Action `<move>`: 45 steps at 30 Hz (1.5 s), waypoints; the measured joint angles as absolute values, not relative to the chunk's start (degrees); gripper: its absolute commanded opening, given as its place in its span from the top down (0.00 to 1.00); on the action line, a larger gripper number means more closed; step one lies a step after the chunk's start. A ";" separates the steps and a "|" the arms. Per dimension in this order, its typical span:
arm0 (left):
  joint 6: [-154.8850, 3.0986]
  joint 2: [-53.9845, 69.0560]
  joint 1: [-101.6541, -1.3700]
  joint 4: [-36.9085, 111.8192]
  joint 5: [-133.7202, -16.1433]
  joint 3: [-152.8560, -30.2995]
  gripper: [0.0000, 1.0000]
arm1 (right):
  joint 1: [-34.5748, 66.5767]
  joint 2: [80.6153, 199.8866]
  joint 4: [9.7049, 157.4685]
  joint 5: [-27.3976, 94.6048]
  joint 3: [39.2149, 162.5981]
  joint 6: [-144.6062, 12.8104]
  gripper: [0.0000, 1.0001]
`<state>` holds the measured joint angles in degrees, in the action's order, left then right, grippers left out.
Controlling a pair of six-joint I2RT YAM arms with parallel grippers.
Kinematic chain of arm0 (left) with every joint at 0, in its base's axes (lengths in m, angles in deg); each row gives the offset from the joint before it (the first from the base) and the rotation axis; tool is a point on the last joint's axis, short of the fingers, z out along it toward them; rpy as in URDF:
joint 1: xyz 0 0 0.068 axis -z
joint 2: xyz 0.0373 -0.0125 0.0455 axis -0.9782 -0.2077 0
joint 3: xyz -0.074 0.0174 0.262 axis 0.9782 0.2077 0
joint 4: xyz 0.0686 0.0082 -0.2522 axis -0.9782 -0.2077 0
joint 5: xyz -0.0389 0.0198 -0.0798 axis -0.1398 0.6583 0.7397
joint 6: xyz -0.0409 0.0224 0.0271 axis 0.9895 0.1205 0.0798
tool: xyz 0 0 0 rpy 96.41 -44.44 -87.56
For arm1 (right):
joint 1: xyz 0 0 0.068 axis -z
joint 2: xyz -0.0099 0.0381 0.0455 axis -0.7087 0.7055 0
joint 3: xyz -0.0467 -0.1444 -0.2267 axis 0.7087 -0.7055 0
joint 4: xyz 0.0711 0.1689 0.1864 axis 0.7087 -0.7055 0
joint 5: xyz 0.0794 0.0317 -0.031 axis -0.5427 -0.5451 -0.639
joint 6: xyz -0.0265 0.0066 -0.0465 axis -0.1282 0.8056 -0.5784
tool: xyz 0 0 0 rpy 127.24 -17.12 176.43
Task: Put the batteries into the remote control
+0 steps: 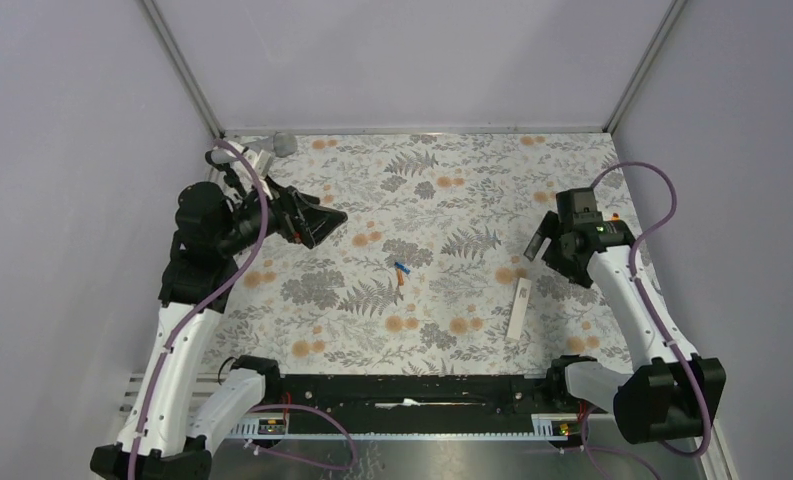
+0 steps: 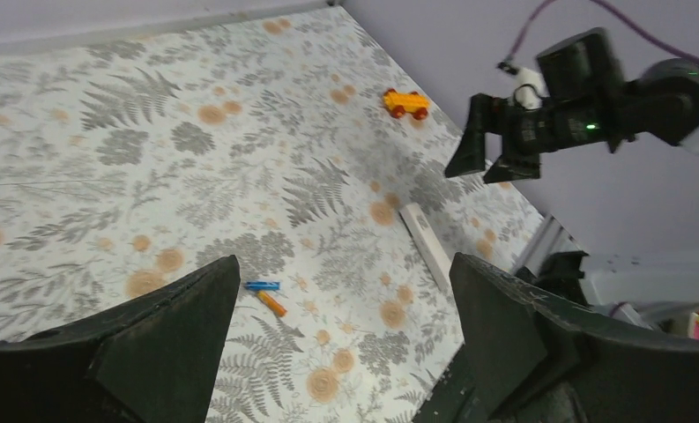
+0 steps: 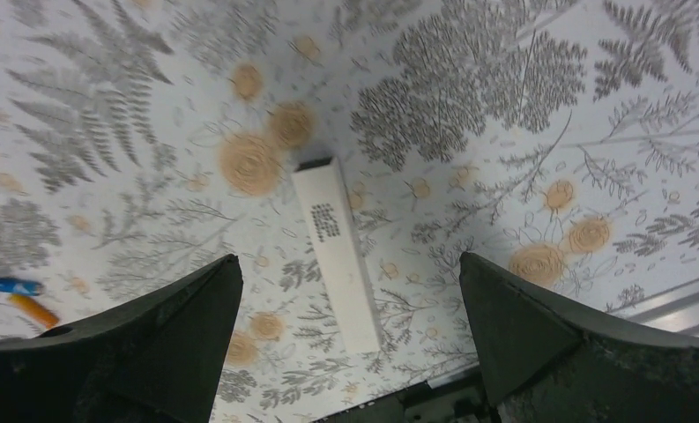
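Two tiny batteries, one blue (image 1: pixel 401 268) and one orange (image 1: pixel 401 279), lie touching in the middle of the floral table; they also show in the left wrist view (image 2: pixel 262 286) and at the left edge of the right wrist view (image 3: pixel 15 286). The white remote control (image 1: pixel 519 308) lies to their right, near the front; it shows in the right wrist view (image 3: pixel 337 251) with small print on top, and in the left wrist view (image 2: pixel 427 243). My left gripper (image 1: pixel 324 222) is open and empty, high at the back left. My right gripper (image 1: pixel 537 245) is open and empty, above the remote's far end.
A grey microphone (image 1: pixel 272 147) stands in the back left corner behind the left arm. An orange-yellow toy car (image 2: pixel 405 103) sits at the far right by the wall, beyond the right gripper. A black rail (image 1: pixel 402 390) runs along the table's near edge.
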<state>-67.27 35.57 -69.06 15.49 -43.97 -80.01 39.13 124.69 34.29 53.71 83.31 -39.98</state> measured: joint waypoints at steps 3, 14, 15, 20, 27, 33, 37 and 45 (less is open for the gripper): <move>-67.07 34.08 -67.73 15.87 -41.26 -79.70 0.01 | 39.13 125.63 34.29 52.23 78.92 -39.17 0.04; -67.16 30.85 -59.16 16.02 -46.53 -79.68 0.01 | 38.47 131.00 41.13 41.47 68.98 -35.20 0.19; -67.27 30.78 -59.03 15.89 -48.17 -79.68 0.01 | 38.21 131.48 41.66 41.28 68.82 -34.89 0.20; -68.25 31.39 -58.99 15.32 -55.62 -79.66 0.01 | 37.03 132.84 43.47 41.32 68.63 -33.97 0.22; -67.55 32.20 -58.94 12.30 -66.26 -80.73 0.01 | 36.86 131.92 43.80 45.89 69.41 -33.86 0.15; -67.11 31.04 -58.94 7.84 -74.46 -86.78 0.01 | 36.83 124.69 45.13 50.76 73.35 -35.59 0.12; -67.07 31.52 -58.94 7.65 -76.65 -87.66 0.01 | 36.81 123.62 46.66 52.21 75.03 -35.92 0.12; -66.54 34.80 -58.94 8.09 -78.79 -83.74 0.01 | 36.02 128.88 45.88 47.99 66.72 -32.77 0.20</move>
<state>-66.54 34.80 -58.94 8.09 -78.79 -83.74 36.02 128.88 45.88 47.99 66.72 -32.77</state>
